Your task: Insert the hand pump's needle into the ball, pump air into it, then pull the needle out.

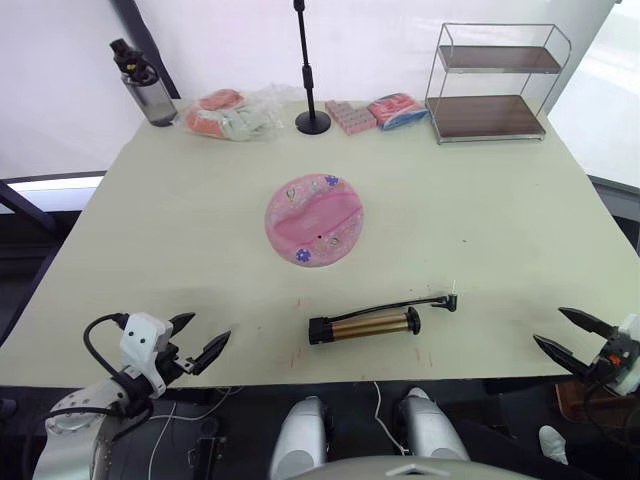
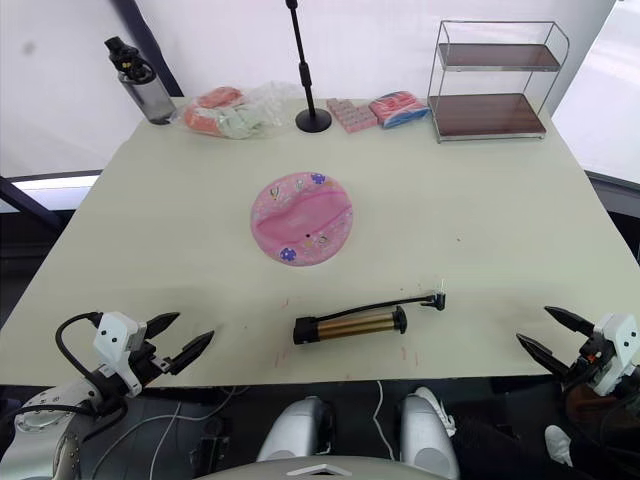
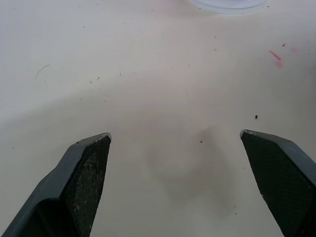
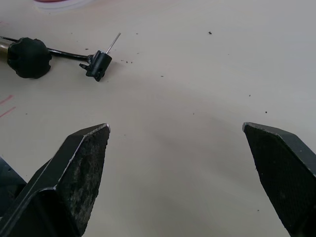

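Two pincers sit low at the near edge of the tabletop (image 1: 520, 200), both empty; my left pincer (image 1: 202, 340) has its black fingers spread apart over bare surface near the left corner, my right pincer (image 1: 562, 332) likewise spread wide at the right corner. I see the ball (image 1: 314, 220) lying flattened and pink at mid-tabletop, floral print on it, a small dark dot near its middle; nothing touches it. I note the hand pump (image 1: 364, 325) lying on its side near the front edge, between the two pincers and well apart from each, bronze barrel with black caps; its thin black hose (image 1: 395, 303) arcs along the barrel toward my right. The needle (image 4: 114, 42) sticks up and out from the small black fitting at the hose end, resting free on the tabletop, clear of the ball. Far edge: a dark bottle (image 1: 142, 85), a black stand (image 1: 310, 70), bagged items (image 1: 232, 112), a two-tier wire shelf (image 1: 495, 80).
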Controlling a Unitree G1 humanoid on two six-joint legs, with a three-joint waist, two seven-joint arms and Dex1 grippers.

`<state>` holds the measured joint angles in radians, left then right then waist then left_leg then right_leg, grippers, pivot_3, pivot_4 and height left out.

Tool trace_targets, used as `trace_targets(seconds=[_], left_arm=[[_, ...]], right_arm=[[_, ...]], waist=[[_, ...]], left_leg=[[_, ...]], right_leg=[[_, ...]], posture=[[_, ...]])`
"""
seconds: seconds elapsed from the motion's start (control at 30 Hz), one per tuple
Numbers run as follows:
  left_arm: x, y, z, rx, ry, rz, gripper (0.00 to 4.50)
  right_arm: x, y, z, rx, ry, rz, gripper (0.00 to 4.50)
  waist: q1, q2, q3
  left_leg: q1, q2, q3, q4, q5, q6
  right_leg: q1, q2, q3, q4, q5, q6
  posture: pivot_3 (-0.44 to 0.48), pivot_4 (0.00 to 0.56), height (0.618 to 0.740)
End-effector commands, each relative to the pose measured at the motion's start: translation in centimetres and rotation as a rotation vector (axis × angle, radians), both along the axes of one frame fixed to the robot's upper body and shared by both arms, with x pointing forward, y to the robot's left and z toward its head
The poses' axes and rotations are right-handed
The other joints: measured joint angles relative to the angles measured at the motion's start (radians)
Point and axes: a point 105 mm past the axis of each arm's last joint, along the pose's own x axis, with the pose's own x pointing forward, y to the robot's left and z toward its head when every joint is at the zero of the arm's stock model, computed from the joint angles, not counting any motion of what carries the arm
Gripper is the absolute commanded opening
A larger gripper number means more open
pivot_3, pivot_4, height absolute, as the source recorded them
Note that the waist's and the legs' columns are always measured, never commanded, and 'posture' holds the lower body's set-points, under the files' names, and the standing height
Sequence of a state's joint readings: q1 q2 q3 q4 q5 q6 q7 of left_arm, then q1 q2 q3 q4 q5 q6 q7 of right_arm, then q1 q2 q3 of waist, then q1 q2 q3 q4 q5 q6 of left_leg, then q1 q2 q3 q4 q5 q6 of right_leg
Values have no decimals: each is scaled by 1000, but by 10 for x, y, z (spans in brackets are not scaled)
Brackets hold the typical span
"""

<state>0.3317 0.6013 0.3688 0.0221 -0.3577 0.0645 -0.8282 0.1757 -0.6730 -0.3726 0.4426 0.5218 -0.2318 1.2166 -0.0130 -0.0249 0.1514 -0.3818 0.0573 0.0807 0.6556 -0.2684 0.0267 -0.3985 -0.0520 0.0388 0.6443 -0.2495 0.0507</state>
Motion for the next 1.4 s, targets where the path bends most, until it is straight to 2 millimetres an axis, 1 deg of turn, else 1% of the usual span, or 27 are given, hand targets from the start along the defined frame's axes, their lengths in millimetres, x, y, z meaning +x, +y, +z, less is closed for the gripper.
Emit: trace_targets(seconds=[0.03, 0.07, 0.1, 0.13, 0.2, 0.23, 0.33, 0.43, 0.67, 0.77, 0.9, 0.93, 0.97, 1.13, 1.3, 1.33, 1.4], left_arm=[[3, 0, 4, 2, -14, -10, 4456], [4, -1, 5, -3, -20, -10, 4456], [5, -1, 5, -6, -23, -10, 4456], [5, -2, 6, -8, -25, -9, 4456], [5, -2, 5, -7, -26, -8, 4456], [5, -2, 6, -8, -27, -7, 4456], [5, -3, 7, -7, -35, -9, 4456], [7, -8, 13, -6, -46, -44, 4456], [12, -28, 26, 14, -42, -179, 4456], [16, -40, 33, 22, -43, -260, 4456], [21, -71, 45, 31, -51, -422, 4456], [22, -74, 47, 33, -50, -440, 4456], [24, -85, 50, 29, -50, -490, 4456], [32, -120, 61, 19, -46, -652, 4456], [40, -147, 68, 10, -46, -773, 4456], [41, -153, 70, 9, -46, -804, 3949], [43, -159, 71, 8, -45, -837, 3351]], right_arm=[[0, -8, 13, -14, -60, -19, 4500], [1, -8, 15, -15, -69, -18, 4500], [1, -8, 16, -16, -75, -17, 4500], [1, -9, 17, -18, -80, -17, 4500], [1, -9, 18, -20, -84, -15, 4500], [1, -8, 18, -20, -86, -14, 4500], [2, -7, 19, -22, -92, -8, 4500], [2, -4, 22, -16, -101, 13, 4500], [0, 13, 31, -1, -115, 106, 4500], [-3, 22, 34, 7, -113, 166, 4500], [-9, 34, 40, 13, -116, 245, 4500], [-9, 36, 41, 15, -116, 251, 4500], [-10, 39, 45, 21, -121, 268, 4500], [-10, 49, 54, 18, -142, 322, 4500], [-9, 56, 64, 18, -169, 344, 4500], [-8, 57, 66, 18, -175, 346, 4500], [-8, 58, 68, 17, -181, 347, 4500]], waist=[[-1, 0, 0], [-2, 1, 0], [-3, 1, 0], [-3, 1, 0], [-3, 1, 0], [-2, 1, 0], [0, 1, 0], [-1, 1, 0], [-1, 1, 0], [-1, 2, -1], [2, 2, -1], [1, 2, -1], [1, 2, -1], [0, 2, -1], [0, 2, 0], [0, 2, 0], [0, 2, 0]], left_leg=[[0, 0, 0, 0, 0, 0], [-1, -1, 0, 0, 0, 0], [0, -1, -4, 0, 0, 0], [3, -2, -7, 0, 0, 0], [3, -4, -7, 0, 0, 0], [2, -4, -7, 0, -1, 1], [0, -6, -5, 0, -3, 6], [-1, -8, -6, 0, -4, 8], [0, -7, -6, 0, -4, 8], [0, -7, -6, 0, -4, 8], [0, -8, -6, 0, -4, 8], [0, -8, -6, 0, -4, 8], [0, -8, -6, 0, -4, 8], [0, -8, -6, 1, -4, 8], [0, -9, -7, 4, -4, 8], [-1, -9, -7, 7, -4, 8], [-1, -9, -8, 10, -4, 8]], right_leg=[[0, 0, 0, 0, 0, 0], [0, 7, 5, 0, 0, -1], [0, 19, 11, 1, 0, -6], [-3, 34, 23, 1, 4, -14], [-7, 49, 36, 1, 6, -19], [-7, 52, 43, 1, 6, -19], [-8, 51, 45, 1, 5, -16], [-8, 50, 45, 1, 5, -14], [-8, 49, 45, 2, 5, -15], [-8, 50, 45, 3, 5, -15], [-8, 51, 44, 3, 5, -14], [-8, 51, 44, 3, 5, -14], [-8, 51, 44, 3, 5, -14], [-8, 52, 44, 4, 6, -12], [-8, 54, 44, 7, 6, -12], [-8, 54, 44, 9, 6, -11], [-8, 54, 43, 13, 5, -11]], posture=[[0, 150, 736], [0, 150, 736], [0, 150, 736], [0, 150, 736], [0, 150, 736], [0, 150, 736], [0, 150, 736], [0, 150, 736], [0, 150, 736], [0, 150, 736], [0, 150, 736], [0, 150, 736], [0, 150, 736], [0, 150, 736], [0, 150, 736], [0, 150, 736], [0, 150, 736]])
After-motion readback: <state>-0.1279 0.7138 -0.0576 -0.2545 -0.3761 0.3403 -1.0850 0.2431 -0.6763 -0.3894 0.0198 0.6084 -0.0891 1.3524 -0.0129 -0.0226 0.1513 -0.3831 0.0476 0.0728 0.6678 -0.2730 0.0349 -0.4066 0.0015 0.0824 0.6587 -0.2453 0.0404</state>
